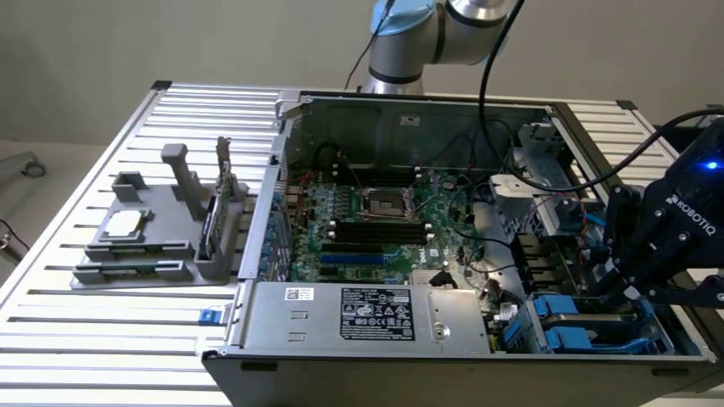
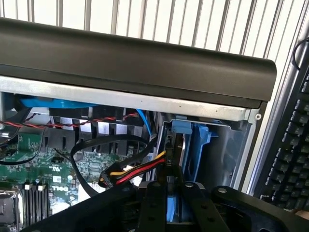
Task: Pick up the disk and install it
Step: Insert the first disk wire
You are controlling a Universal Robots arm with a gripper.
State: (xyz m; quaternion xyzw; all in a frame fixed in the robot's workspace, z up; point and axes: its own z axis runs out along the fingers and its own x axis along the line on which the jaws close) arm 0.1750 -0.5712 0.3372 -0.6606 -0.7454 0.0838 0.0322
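The gripper (image 1: 629, 284) is held over the drive bays of the open computer case (image 1: 374, 110), its fingers closed.

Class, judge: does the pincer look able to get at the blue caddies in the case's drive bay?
Probably yes: the pincer hangs just above the blue caddies, the case is open, and the cables lie beside.

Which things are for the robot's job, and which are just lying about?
For the job: gripper, disk, drive bay, computer case.
Lying about: grey rack, chip on it, keyboard.
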